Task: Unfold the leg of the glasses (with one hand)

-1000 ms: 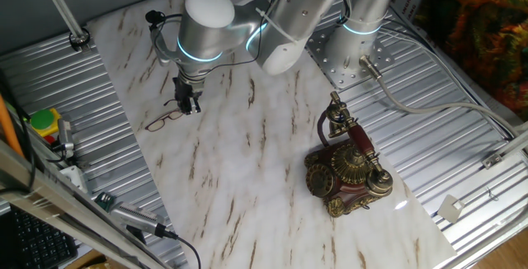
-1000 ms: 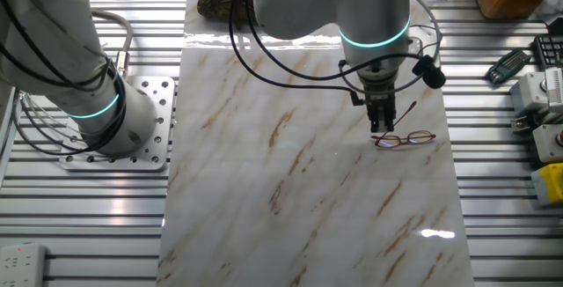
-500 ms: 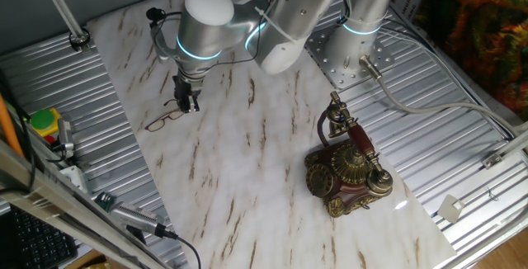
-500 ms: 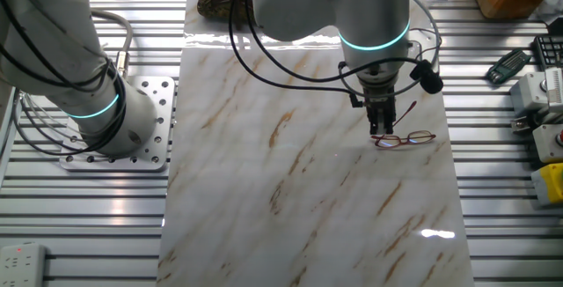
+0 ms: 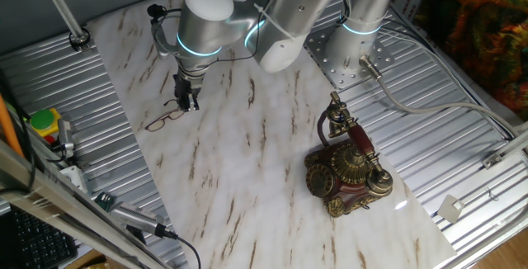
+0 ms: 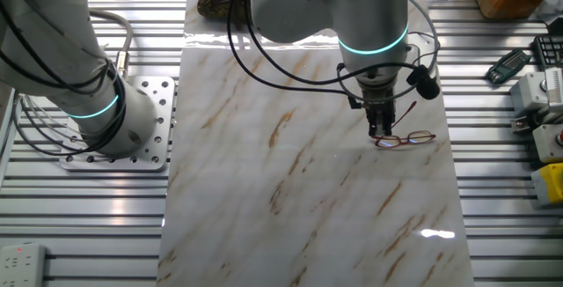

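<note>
The glasses [image 6: 406,138] are thin reddish-brown wire spectacles lying on the marble board near its right edge. One leg [image 6: 408,112] sticks out obliquely away from the frame. In the one fixed view the glasses [image 5: 164,120] lie at the board's left side. My gripper [image 6: 381,131] points down at a slight tilt, narrow and black. Its fingers are together and its tips are at the left end of the frame, by the hinge. In the one fixed view the gripper [image 5: 188,105] stands just right of the glasses. I cannot tell if the tips touch the frame.
An ornate antique telephone [image 5: 346,166] stands on the marble board [image 5: 239,153] to the right. The arm's base plate [image 6: 141,137] sits on the ribbed metal table. Small devices [image 6: 537,102] lie beyond the board's edge near the glasses, and a yellow-green box [image 5: 43,125] too.
The wrist has turned slightly, so its black cable plug has swung a little. The gripper tips have shifted a few pixels. The glasses have stayed put.
</note>
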`<state>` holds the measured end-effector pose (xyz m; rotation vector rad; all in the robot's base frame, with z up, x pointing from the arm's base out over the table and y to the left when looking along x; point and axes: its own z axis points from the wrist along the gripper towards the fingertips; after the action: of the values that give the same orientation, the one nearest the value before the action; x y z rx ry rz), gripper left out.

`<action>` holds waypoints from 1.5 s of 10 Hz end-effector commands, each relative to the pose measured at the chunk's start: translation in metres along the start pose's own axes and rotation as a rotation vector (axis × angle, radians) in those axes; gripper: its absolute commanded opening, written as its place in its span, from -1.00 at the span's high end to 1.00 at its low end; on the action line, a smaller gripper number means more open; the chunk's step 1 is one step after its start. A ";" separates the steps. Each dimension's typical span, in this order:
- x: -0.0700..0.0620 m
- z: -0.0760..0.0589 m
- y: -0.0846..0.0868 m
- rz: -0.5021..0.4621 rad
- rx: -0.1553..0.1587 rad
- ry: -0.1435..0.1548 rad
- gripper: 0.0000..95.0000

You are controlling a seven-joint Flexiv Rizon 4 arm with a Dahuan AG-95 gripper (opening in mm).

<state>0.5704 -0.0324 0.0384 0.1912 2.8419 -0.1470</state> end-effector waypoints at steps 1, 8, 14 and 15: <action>0.001 -0.001 0.000 0.003 -0.002 0.002 1.00; 0.008 0.000 0.000 0.012 -0.010 0.026 1.00; 0.009 0.003 0.002 0.029 -0.026 0.048 1.00; 0.010 0.004 0.002 0.030 -0.025 0.051 1.00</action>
<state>0.5636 -0.0295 0.0289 0.2345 2.8876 -0.0977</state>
